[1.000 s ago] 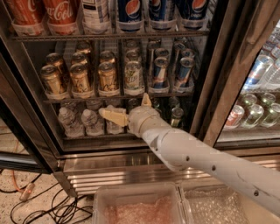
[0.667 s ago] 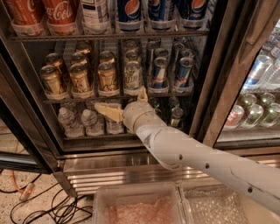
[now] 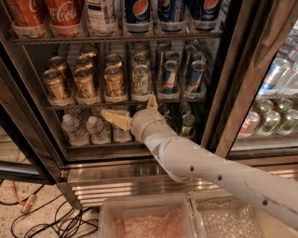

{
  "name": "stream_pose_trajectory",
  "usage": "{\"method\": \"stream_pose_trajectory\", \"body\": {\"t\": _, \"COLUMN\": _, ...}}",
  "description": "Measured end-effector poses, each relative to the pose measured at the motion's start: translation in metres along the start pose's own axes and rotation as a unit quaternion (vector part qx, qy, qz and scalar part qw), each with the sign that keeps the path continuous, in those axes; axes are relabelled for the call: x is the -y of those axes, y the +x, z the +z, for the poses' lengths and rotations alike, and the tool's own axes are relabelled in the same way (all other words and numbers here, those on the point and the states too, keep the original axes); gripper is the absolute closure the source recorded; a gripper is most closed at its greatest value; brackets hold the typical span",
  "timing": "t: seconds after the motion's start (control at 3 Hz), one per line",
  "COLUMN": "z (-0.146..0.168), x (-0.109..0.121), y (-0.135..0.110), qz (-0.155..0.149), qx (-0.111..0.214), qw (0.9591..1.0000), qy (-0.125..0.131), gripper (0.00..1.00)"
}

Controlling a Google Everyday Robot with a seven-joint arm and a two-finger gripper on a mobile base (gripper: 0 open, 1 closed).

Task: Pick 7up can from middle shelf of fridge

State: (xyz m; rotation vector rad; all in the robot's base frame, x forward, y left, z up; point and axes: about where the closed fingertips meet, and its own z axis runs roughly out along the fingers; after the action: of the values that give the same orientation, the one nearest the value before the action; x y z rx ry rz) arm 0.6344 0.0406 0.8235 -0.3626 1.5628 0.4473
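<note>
Checking edges first: the fridge [image 3: 121, 186] opening runs from the dark frame at the left of the picture to the dark post right of centre. My arm [image 3: 209, 169] comes in from the lower right over the ribbed steel base. A clear bin [image 3: 149, 204] sits bottom centre, with cables [image 3: 51, 218] at the lower left.

Spotter: Where's the target?

Me: The 7up can [image 3: 141, 80] stands in the front row of the middle shelf [image 3: 84, 106], just above centre. A gold can [image 3: 114, 81] is just beside it on the left and a blue-silver can [image 3: 169, 76] just beside it on the right. The rack of Pepsi cans [image 3: 138, 11] sits close over the can tops, so free room is thin above and at both sides.

Spotter: Anything moved since a second ago?

Me: The wrist has crept slightly left and up; the cans haven't stirred.

Spotter: And the gripper?

Me: The gripper [image 3: 129, 107] is just below the shelf's front rail, in front of the water bottles [image 3: 74, 130]. Its fingers are spread wide, one pointing left, one pointing up near the 7up can's base. It grips nothing. Whether the upper fingertip [image 3: 152, 99] touches the rail, I can't tell.
</note>
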Motion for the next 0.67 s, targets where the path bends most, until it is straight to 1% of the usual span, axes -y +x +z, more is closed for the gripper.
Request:
{"method": "stream_pose_trajectory", "body": {"t": 0.33, "z": -0.0016, "x": 0.0074, "y": 0.0015, "qz": 0.008, "qx": 0.013, "qw": 0.9997, "qy": 0.018, "gripper": 0.00}}
{"method": "stream_pose_trajectory", "body": {"t": 0.67, "z": -0.0038, "x": 0.0155, "y": -0.0026, "qz": 0.002, "qx": 0.033, "qw": 0.9988, "qy": 0.035, "gripper": 0.00}}
